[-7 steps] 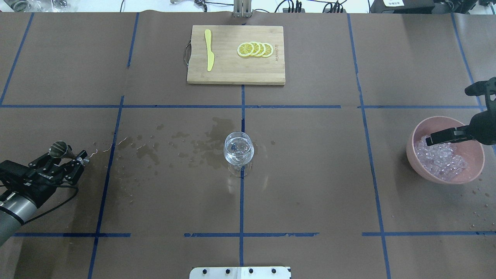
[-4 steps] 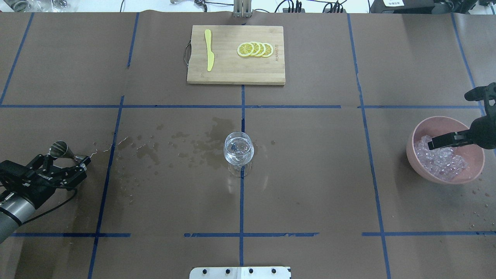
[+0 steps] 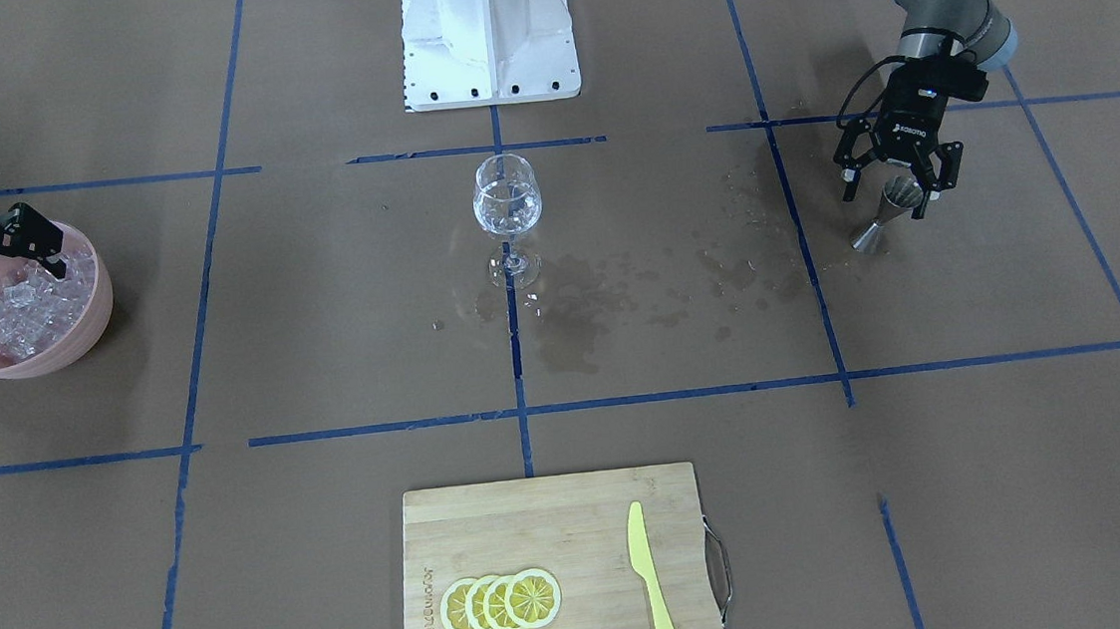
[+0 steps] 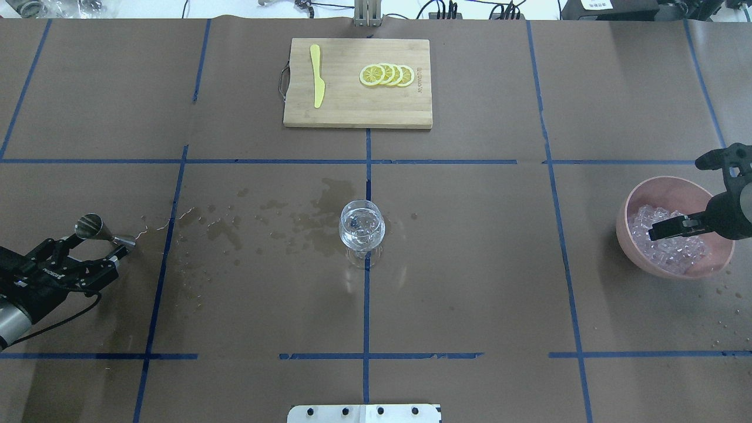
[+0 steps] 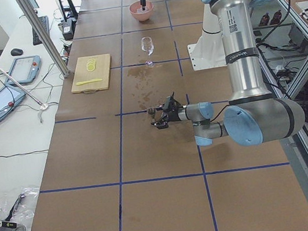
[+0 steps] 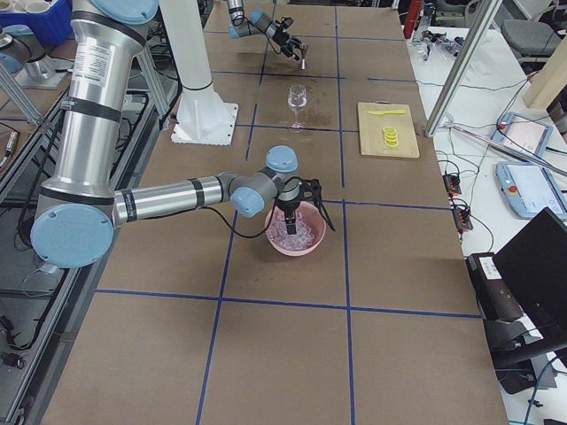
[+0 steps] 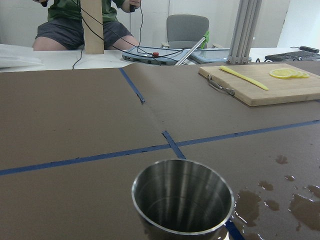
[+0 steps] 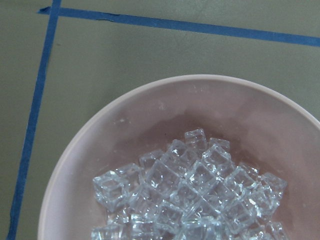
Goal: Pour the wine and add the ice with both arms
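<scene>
A little clear wine (image 4: 362,226) sits in the glass (image 4: 363,249), which stands upright in the middle of the overhead view. The ice (image 4: 670,251) is a heap of small clear cubes in the pink bowl (image 4: 661,189) at the right edge. The right claw (image 3: 14,265) hangs over the ice with its fingers spread apart. At the left edge, the left claw (image 4: 100,245) is spread wide too and holds nothing. A shiny metal cup (image 4: 93,225) stands on the table just in front of it. Dark wet spots (image 4: 330,202) lie left of the glass. At the top, a wooden board (image 4: 352,108) holds lemon slices (image 4: 388,75) and a yellow knife (image 4: 318,76).
</scene>
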Motion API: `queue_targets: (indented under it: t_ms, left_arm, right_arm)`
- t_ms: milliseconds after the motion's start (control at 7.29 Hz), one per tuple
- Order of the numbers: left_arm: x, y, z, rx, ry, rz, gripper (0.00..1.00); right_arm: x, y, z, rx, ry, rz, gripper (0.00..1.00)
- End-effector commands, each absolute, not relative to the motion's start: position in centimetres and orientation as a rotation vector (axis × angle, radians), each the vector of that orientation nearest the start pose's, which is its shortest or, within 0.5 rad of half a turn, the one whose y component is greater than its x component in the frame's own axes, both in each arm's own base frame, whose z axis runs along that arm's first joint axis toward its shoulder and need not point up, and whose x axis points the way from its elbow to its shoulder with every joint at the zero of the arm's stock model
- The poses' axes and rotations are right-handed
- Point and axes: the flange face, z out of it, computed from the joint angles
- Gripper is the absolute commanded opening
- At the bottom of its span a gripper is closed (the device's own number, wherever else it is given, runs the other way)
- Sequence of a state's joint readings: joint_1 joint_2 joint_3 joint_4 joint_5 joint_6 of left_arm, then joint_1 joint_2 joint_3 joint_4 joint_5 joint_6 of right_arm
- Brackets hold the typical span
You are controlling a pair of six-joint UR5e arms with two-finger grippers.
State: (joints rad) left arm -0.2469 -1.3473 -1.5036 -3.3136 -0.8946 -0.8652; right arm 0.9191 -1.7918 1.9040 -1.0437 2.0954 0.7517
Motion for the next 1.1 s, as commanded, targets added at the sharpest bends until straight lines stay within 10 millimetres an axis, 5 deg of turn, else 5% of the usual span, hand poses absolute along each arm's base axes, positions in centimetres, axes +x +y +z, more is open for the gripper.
queue_targets:
  t_ms: [0, 412, 823, 960]
  left_arm:
    - [28.8, -26.4, 60.7, 1.021, 0.981, -0.005, 1.00]
    - [27.6, -25.2, 61.1, 0.934, 0.975, 0.085, 1.00]
    - [27.3, -25.1, 61.4, 0.927, 0.969, 0.089, 1.00]
    - [26.9, -25.0, 61.7, 0.924, 0.961, 0.092, 1.00]
  right_arm:
    - [-19.4, -39.1, 54.5, 0.149, -0.783, -0.073, 1.00]
    - [-19.8, -39.0, 55.1, 0.145, -0.771, -0.076, 0.93]
    - [-19.8, -39.0, 55.2, 0.143, -0.770, -0.077, 0.42]
    - [-19.8, -39.0, 55.5, 0.142, -0.767, -0.076, 0.32]
